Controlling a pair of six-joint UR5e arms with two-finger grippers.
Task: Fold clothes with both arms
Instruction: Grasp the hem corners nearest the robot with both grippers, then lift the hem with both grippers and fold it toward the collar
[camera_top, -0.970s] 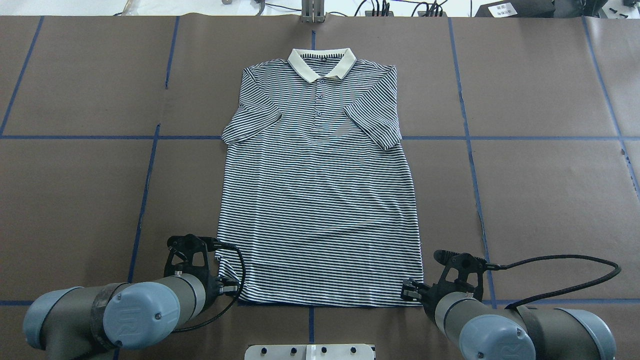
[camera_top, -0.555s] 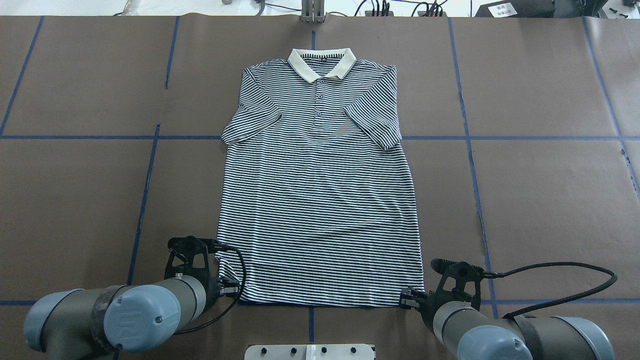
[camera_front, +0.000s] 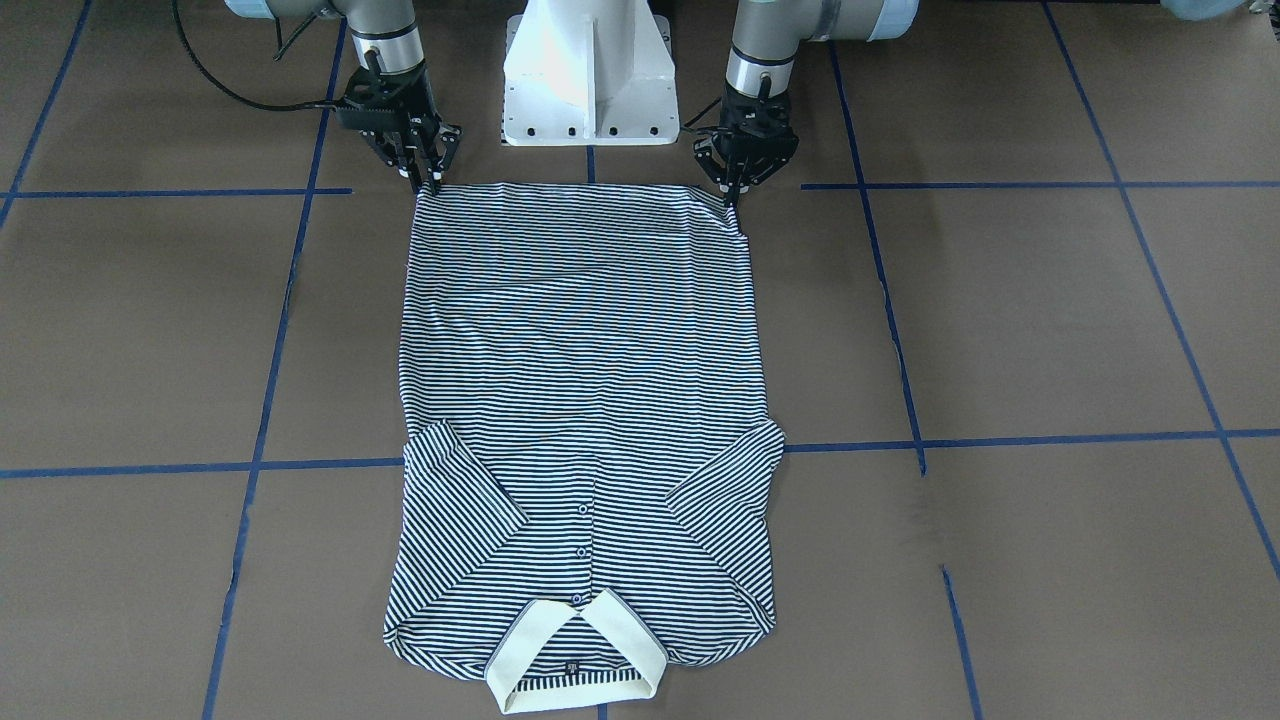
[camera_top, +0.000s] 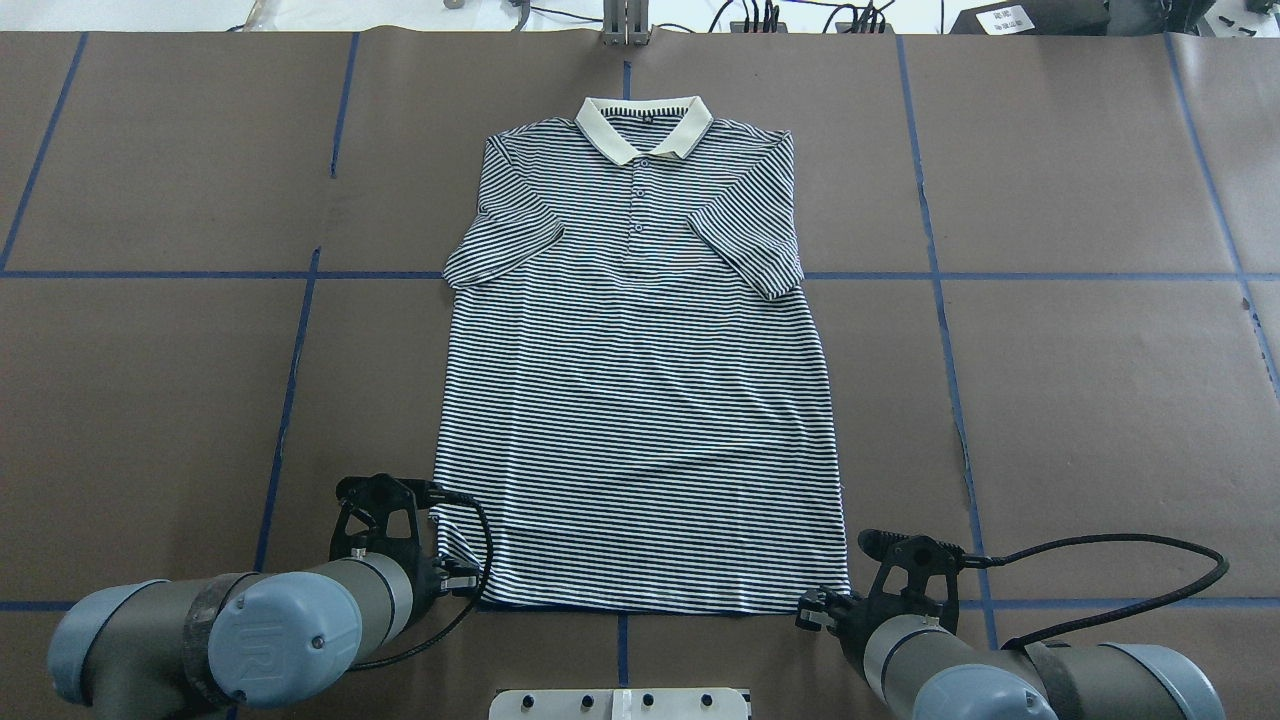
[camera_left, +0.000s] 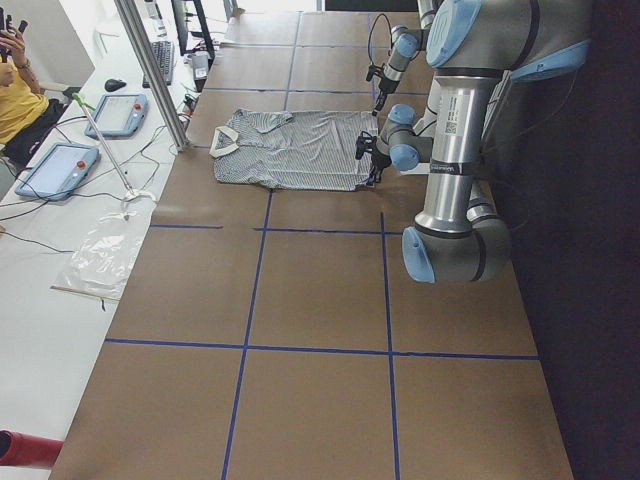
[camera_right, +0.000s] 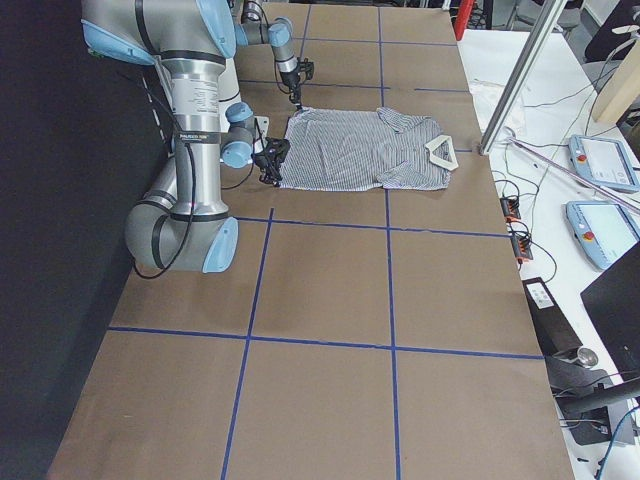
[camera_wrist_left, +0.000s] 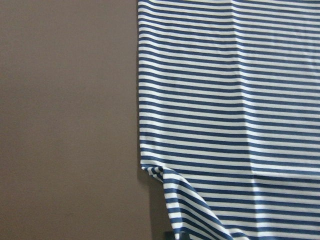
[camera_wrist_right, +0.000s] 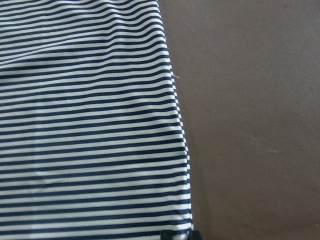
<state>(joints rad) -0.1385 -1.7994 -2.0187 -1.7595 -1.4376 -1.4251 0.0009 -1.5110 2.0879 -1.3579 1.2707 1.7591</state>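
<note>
Black claws (camera_front: 735, 192) (camera_front: 432, 183), tips together, on shirt (camera_front: 580, 330) corners

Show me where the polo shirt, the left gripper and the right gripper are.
polo shirt (camera_top: 640, 400): overhead exterior view, middle of its striped body.
left gripper (camera_front: 736, 190): exterior front-facing view, midway between its fingertips.
right gripper (camera_front: 428, 180): exterior front-facing view, midway between its fingertips.

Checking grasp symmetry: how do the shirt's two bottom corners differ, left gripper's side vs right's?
The left corner is curled and lifted off the table; the right corner lies flat. The left corner's side edge kinks inward; the right corner's runs smoothly to the hem. Shared: each has its gripper right at it, left gripper and right gripper.
</note>
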